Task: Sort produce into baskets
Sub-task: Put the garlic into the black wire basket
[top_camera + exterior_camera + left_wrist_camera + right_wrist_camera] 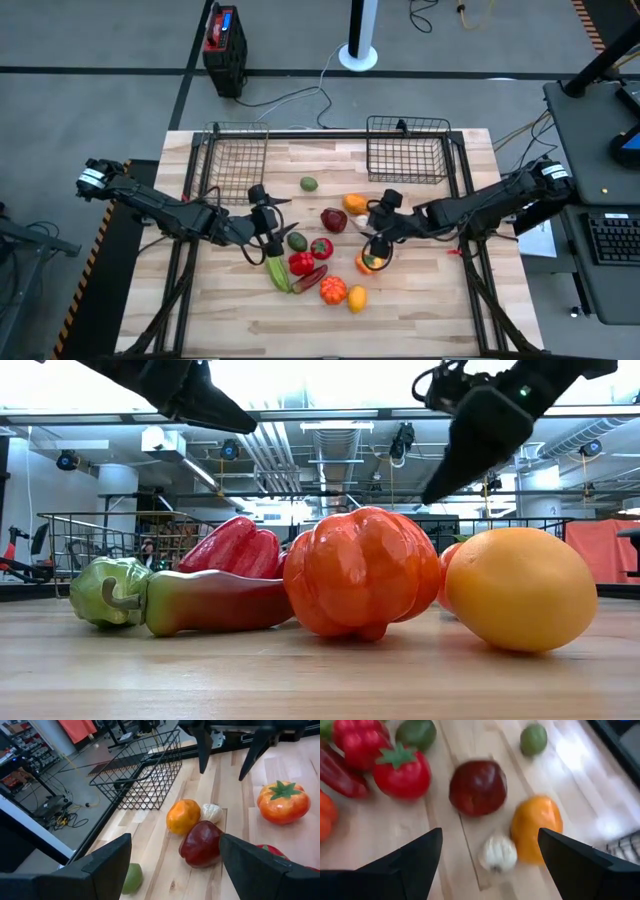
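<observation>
Overhead, both baskets point(238, 155) sit empty at twelve o'clock while produce point(322, 262) clusters mid-table, and the left gripper point(268, 228) and right gripper point(374, 243) hover wide open, holding nothing, seemingly poised to pick.

No readable text, label, brand, number or sign can be made out in any view, whether on the produce, the baskets, the table or the equipment in the room behind.
</observation>
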Robot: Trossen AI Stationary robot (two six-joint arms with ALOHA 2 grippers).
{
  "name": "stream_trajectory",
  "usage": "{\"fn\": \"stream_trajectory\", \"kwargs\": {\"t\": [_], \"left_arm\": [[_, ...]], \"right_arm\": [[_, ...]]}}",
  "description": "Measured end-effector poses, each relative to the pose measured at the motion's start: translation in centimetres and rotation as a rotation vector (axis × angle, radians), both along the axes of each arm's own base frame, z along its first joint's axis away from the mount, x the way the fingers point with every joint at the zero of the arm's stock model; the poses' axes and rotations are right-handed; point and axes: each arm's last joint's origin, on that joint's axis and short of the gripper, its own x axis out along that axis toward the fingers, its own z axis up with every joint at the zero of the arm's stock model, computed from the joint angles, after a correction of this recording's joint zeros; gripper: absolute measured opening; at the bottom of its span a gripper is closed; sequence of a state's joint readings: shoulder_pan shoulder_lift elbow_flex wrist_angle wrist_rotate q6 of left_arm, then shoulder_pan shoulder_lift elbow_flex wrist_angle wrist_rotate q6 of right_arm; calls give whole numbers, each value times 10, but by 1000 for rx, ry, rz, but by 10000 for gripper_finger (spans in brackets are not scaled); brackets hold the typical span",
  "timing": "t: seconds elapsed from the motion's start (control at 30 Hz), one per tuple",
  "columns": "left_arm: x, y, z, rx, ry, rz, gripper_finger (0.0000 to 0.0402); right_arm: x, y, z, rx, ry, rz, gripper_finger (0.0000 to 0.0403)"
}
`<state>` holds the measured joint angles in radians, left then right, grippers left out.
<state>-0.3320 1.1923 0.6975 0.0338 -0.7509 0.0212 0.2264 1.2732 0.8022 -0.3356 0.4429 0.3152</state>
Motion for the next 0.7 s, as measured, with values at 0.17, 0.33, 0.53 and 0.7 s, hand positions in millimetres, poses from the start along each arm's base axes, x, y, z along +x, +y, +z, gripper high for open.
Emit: {"fn": "stream_trajectory", "kwargs": {"t": [0.17, 0.33, 0.53, 0.7], "left_arm": [[0, 0, 0, -1, -4, 1, 284], [0, 0, 1, -2, -7, 2, 284], [0, 0, 1, 0, -9, 2, 284], [1, 0, 1, 3, -8, 2, 284]], "right_arm": [[-13, -2, -4, 66, 166, -59, 325], [-16, -2, -5, 89, 188, -94, 322], [-2, -5, -12, 199, 82, -245, 318], [13, -15, -17, 332, 36, -444, 322]]}}
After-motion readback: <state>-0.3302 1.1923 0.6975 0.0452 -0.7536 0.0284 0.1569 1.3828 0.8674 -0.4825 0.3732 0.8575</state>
